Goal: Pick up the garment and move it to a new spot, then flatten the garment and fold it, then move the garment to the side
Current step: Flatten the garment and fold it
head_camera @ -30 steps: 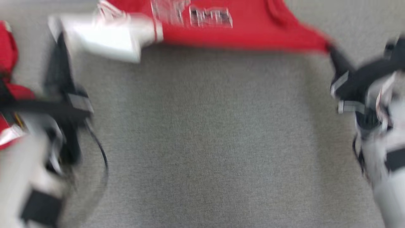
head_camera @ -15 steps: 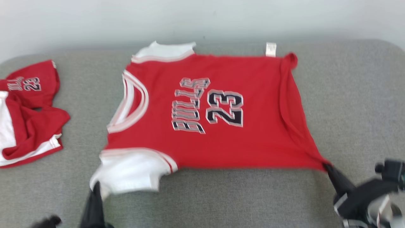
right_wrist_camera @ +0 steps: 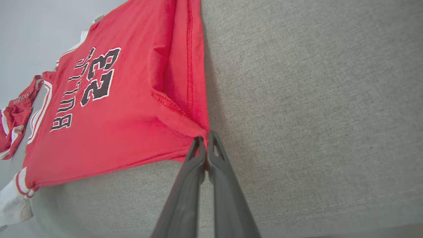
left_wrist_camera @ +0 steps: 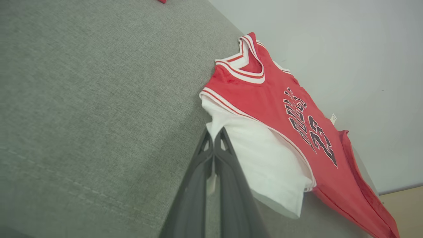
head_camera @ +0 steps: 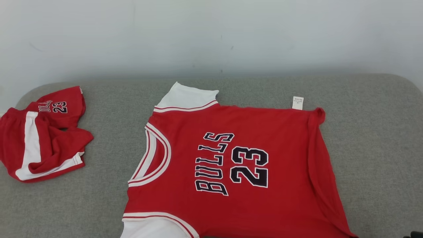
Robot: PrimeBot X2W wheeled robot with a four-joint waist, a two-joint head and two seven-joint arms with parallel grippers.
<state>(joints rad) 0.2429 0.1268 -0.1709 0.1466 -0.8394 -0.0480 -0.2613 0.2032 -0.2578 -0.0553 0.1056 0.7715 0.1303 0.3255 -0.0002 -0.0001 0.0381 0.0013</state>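
Observation:
The garment is a red jersey with "BULLS 23" on it, lying spread on the grey cushion, neck to the left and hem to the right. In the left wrist view my left gripper is shut, its tips pinching the edge of the jersey's white near sleeve. In the right wrist view my right gripper is shut on the near corner of the red hem, which is pulled into a point. The hem side is folded over in a loose strip.
A crumpled pair of red and white shorts lies at the cushion's left end, apart from the jersey. A pale wall rises right behind the cushion. Bare grey cushion stretches to the right of the jersey and in front of it.
The head camera has tilted up, so the jersey sits lower in the picture and both grippers have slid off its bottom edge. The grips on the sleeve and hem corner hold.

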